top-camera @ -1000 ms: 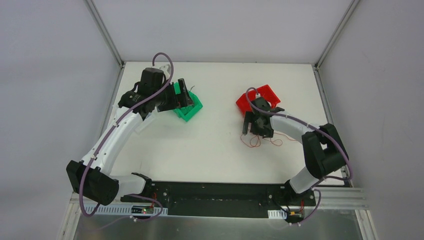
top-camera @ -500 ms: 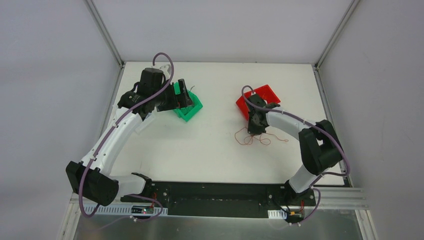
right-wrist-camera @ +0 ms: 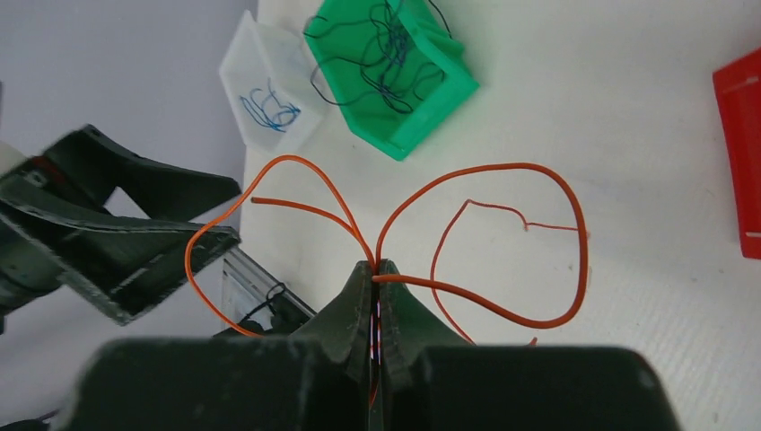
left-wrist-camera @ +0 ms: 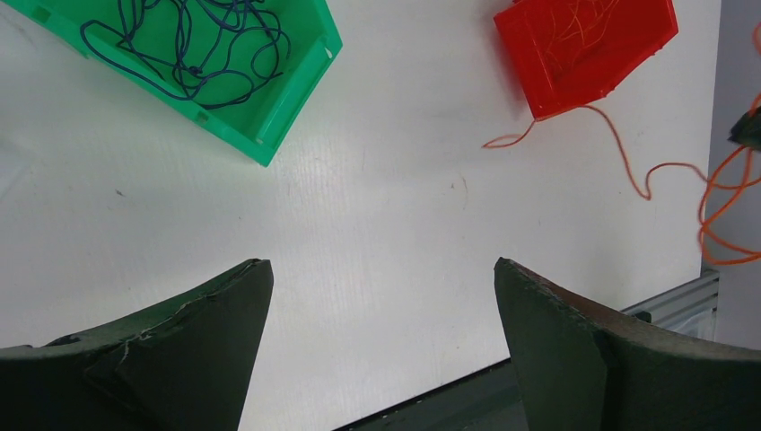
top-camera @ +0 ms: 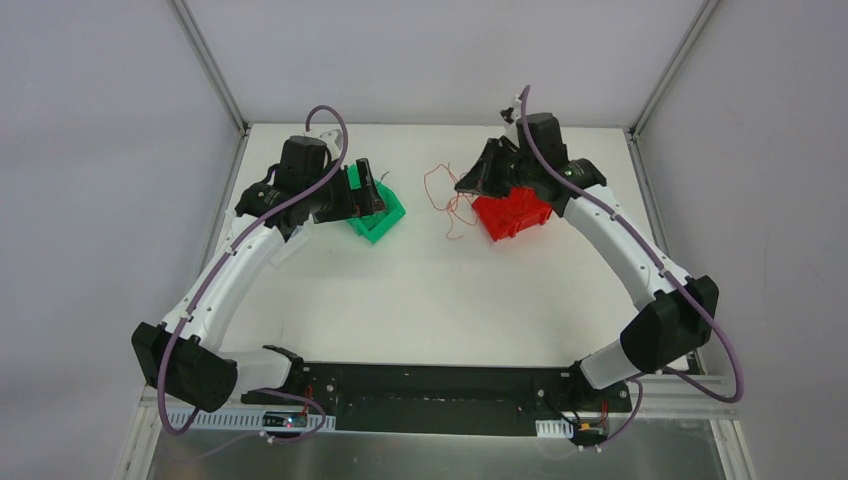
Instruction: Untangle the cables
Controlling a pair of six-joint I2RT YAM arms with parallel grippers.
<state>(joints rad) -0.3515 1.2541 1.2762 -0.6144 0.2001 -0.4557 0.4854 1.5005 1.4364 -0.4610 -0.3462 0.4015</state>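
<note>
My right gripper (right-wrist-camera: 375, 265) is shut on a bunch of thin red cables (right-wrist-camera: 505, 165), whose loops fan out ahead of the fingertips. In the top view that gripper (top-camera: 468, 183) is raised just left of the red bin (top-camera: 515, 212), and the red cables (top-camera: 446, 212) dangle from it down to the table. More red strands lie inside the red bin (left-wrist-camera: 583, 49), and one trails out over the table (left-wrist-camera: 622, 144). Blue and dark cables (left-wrist-camera: 179, 45) fill the green bin (top-camera: 378, 215). My left gripper (left-wrist-camera: 381, 265) is open and empty, hovering by the green bin.
A small clear box (right-wrist-camera: 269, 103) holding a few blue strands lies beside the green bin (right-wrist-camera: 395, 72). The left gripper's fingers (right-wrist-camera: 135, 242) show at the left of the right wrist view. Grey walls and metal posts enclose the white table (top-camera: 420, 290).
The right gripper shut on the red cables lying on the table, then lifted them up and towards the back, to just left of the red bin. The left arm stayed put.
</note>
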